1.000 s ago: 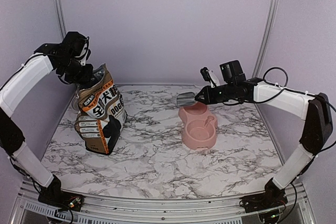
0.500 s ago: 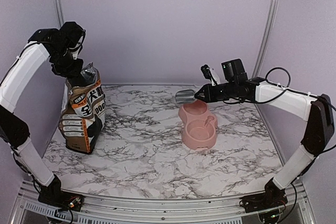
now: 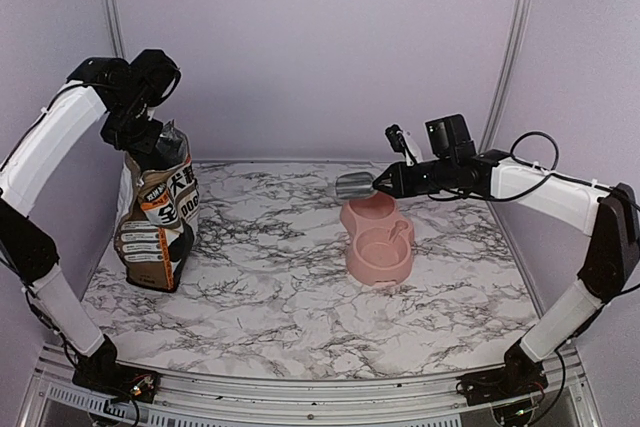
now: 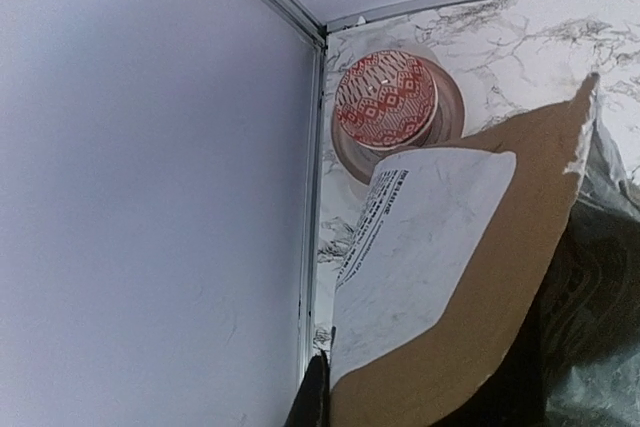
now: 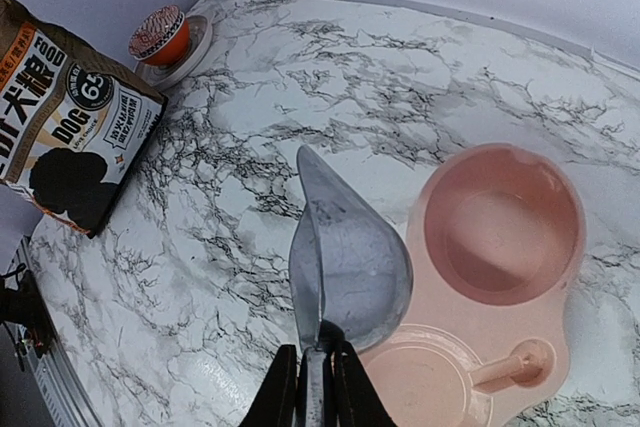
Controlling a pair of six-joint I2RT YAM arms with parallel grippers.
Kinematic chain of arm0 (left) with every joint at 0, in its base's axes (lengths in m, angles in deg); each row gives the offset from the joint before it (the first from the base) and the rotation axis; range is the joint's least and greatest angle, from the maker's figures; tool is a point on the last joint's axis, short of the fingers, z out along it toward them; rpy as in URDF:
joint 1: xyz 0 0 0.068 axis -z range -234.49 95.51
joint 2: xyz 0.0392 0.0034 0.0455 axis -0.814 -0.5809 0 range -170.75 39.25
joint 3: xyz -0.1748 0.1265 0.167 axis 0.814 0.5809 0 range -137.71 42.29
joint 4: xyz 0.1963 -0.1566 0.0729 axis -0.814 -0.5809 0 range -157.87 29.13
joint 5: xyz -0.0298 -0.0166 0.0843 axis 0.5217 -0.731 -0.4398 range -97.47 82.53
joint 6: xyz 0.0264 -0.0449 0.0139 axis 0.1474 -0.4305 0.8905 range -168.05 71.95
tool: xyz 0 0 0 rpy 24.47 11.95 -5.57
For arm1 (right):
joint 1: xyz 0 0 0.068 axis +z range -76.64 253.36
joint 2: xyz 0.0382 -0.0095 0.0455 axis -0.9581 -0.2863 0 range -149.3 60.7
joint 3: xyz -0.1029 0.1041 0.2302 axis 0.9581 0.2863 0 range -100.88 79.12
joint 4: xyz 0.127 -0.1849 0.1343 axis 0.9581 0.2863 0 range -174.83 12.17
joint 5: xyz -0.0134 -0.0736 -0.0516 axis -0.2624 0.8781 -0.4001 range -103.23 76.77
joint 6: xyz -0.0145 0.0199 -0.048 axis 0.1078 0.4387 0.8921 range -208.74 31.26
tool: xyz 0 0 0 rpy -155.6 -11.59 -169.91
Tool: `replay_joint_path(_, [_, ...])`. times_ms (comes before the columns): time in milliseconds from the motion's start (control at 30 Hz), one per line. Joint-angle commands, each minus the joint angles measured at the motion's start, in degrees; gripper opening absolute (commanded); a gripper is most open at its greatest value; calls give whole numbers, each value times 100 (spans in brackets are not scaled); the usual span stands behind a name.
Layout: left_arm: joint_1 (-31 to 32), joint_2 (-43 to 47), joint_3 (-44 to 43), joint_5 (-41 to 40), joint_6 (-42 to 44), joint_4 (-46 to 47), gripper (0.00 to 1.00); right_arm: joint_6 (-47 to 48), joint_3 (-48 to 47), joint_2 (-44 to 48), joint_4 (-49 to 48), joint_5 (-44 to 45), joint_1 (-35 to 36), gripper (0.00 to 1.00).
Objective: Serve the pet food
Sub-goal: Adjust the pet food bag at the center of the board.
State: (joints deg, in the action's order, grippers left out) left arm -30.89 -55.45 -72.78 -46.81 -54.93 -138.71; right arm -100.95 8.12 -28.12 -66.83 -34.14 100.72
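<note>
Brown bag [image 3: 151, 232] upright by the left wall, scoop [image 3: 354, 185] held over the bowl [image 3: 380, 269].
The left pincer [image 3: 152, 142] pinched the bag's torn top edge. A second earlier the bag had leaned further right on the worktop [image 3: 300, 297]; it had since swung left and stood nearly straight, its base on the marble near the corner dish with the red-patterned bowl [image 4: 385, 99]. The pellets themselves could not be seen; the left wrist view showed only the bag's flap and dark lining. The right pincer [image 5: 312, 379] was pressed together on the metal scoop's handle, and the scoop hung at the rear edge of the pink bowl, barely shifted since before.
</note>
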Motion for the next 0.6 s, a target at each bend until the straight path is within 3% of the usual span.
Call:
replay_joint_path(0, [326,351,74,-1131,-476,773,0,-13,-6,251,-111,48,-38,0])
replay_joint_path(300, [1462,-380,-148,-1387,-1337,599,0,63,87,621,212,314,-33,0])
replay_joint_path(567, [1455,-368,-268,-1856,-974,602,0,-67,578,801,156,67,-33,0])
